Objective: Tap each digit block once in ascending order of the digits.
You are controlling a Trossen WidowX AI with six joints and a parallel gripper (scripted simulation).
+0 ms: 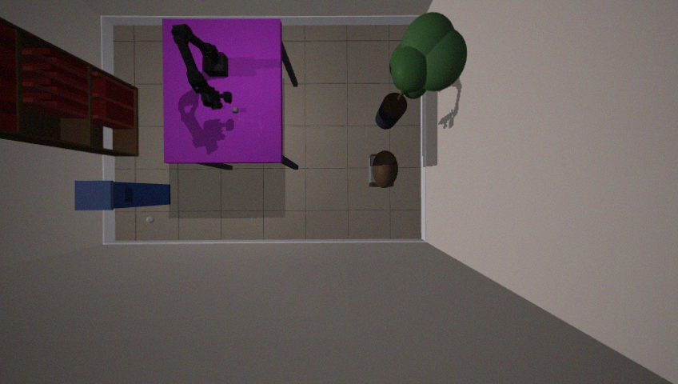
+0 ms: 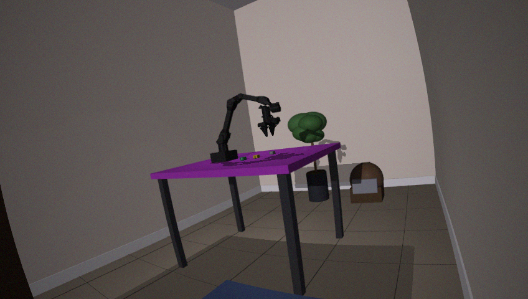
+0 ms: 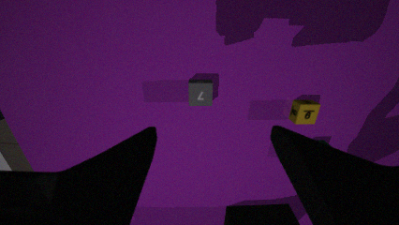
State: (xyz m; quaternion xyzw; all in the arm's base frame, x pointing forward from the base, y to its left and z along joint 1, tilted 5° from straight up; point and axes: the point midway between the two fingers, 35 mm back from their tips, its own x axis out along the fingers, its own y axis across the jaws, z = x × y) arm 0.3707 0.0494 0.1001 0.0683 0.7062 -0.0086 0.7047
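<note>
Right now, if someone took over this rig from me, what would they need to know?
Gripper: open, holding nothing, high above the table.
Blocks: green block, yellow block and grey block sit in a row, apart from each other.
Digits: grey shows 7, yellow shows 6 or 9, and green's is hidden behind a finger in the wrist view.
Done: no tap can be confirmed.
Left: read green's digit, then tap in ascending order.

A potted plant [image 2: 308, 128] stood near a brown backpack [image 2: 365, 182]; a red-filled bookshelf [image 1: 66, 94] and blue bin [image 1: 121, 194] flanked the purple table [image 1: 252, 133].
</note>
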